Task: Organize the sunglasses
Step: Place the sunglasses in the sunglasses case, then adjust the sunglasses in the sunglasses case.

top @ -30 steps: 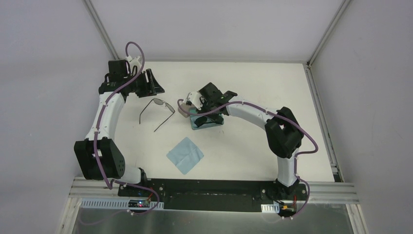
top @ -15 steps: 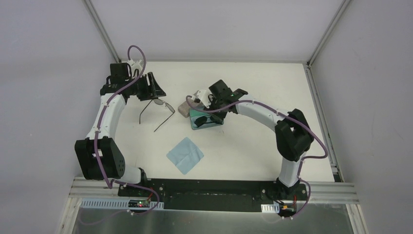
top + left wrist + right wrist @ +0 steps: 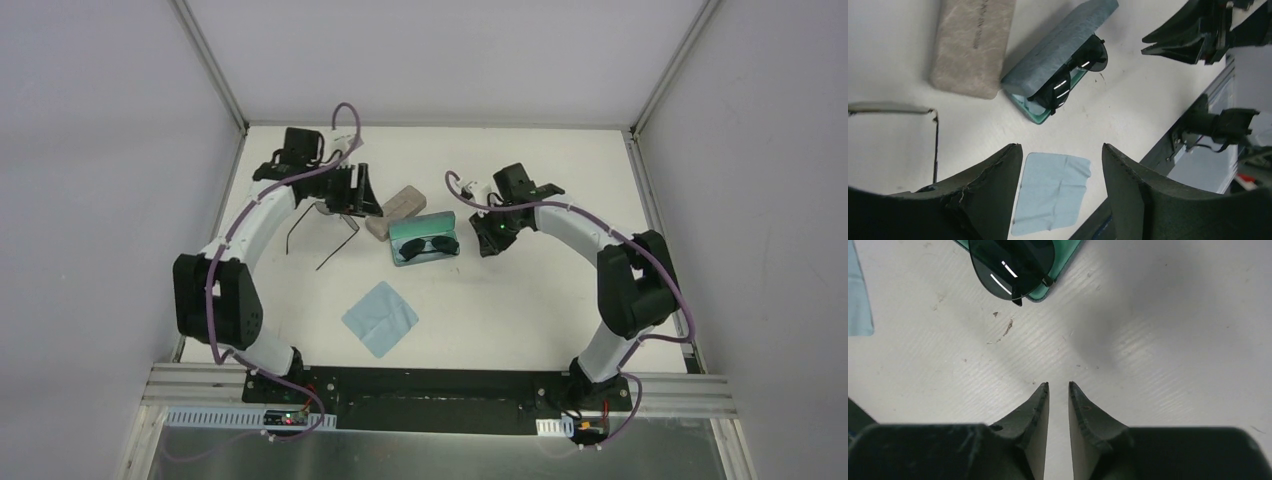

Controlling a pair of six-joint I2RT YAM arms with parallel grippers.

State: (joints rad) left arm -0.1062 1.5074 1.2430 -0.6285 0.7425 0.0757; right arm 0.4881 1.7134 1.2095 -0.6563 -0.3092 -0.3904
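A pair of black wire-framed sunglasses [image 3: 432, 245] lies in the open teal case [image 3: 420, 226], mid-frame. Left jaws spread wide, empty; right jaws barely parted, gripping nothing.

- table [image 3: 520, 300]: white, few faint brown scuffs
- cased sunglasses [image 3: 1060, 89]: black frame, dark lenses, white glints
- loose sunglasses [image 3: 936, 150]: thin black wire
- open case [image 3: 1063, 47]: mottled blue-grey outside, teal-green lining
- closed case [image 3: 973, 45]: beige, cloudy mottling, small dark lettering
- cloth [image 3: 380, 318]: plain light blue
- left end effector [image 3: 1060, 150], right end effector [image 3: 1059, 385]: matte black
- left arm [image 3: 262, 210], right arm [image 3: 570, 222]: white links, black joints
- cable [image 3: 345, 108]: purple
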